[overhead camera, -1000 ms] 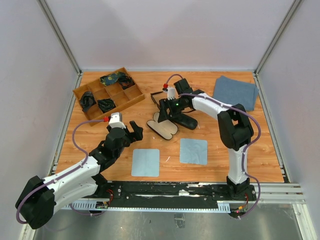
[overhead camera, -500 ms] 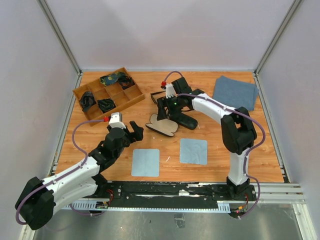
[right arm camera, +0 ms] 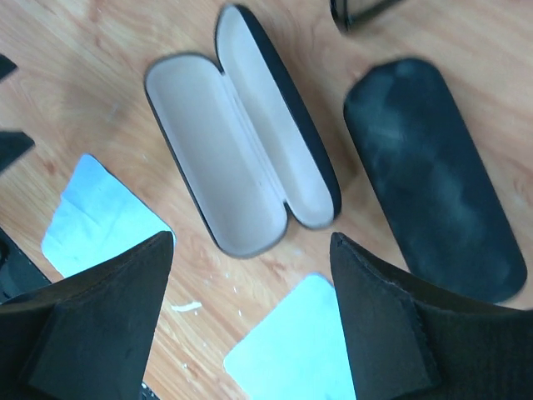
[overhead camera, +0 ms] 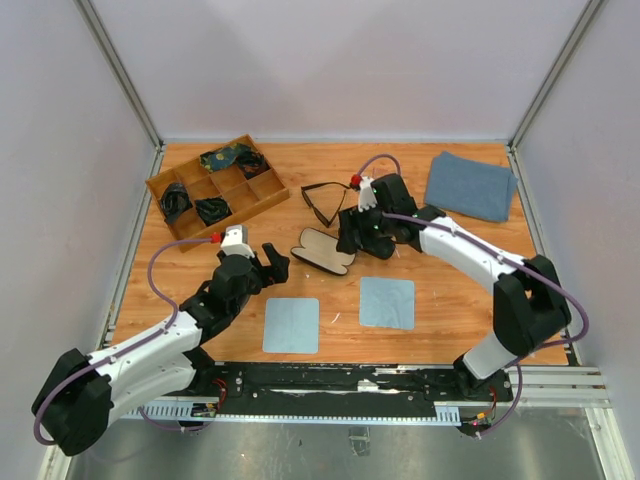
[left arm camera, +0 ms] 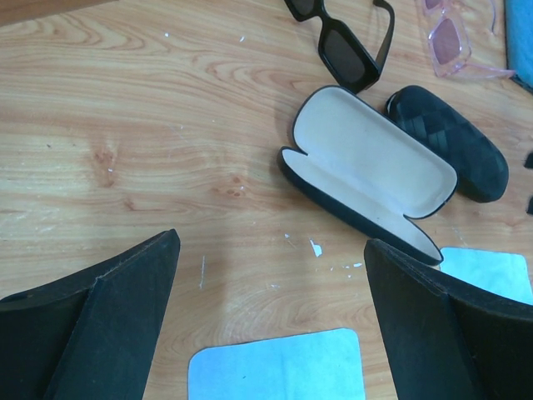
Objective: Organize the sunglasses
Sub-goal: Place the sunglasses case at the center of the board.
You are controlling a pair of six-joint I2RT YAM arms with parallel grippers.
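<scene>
Left wrist view: the left gripper [left arm camera: 271, 242] is wide open and holds nothing. Far out in front of its fingers [left arm camera: 108, 325], a bit to the right, lie the thin black sunglasses with dark lenses [left arm camera: 346, 37]. The see-through pink sunglasses [left arm camera: 454, 37] lie near them, further right. Both pairs are flat on the wooden table [left arm camera: 125, 125]. An open black case with a pale inside [left arm camera: 366, 171] lies between the gripper and the black pair, and a shut black case [left arm camera: 450, 150] is just beside it. The right gripper [right arm camera: 250, 242] is open too, with nothing in it. It hangs above the open case, and only a corner of the black pair shows ahead of it.
</scene>
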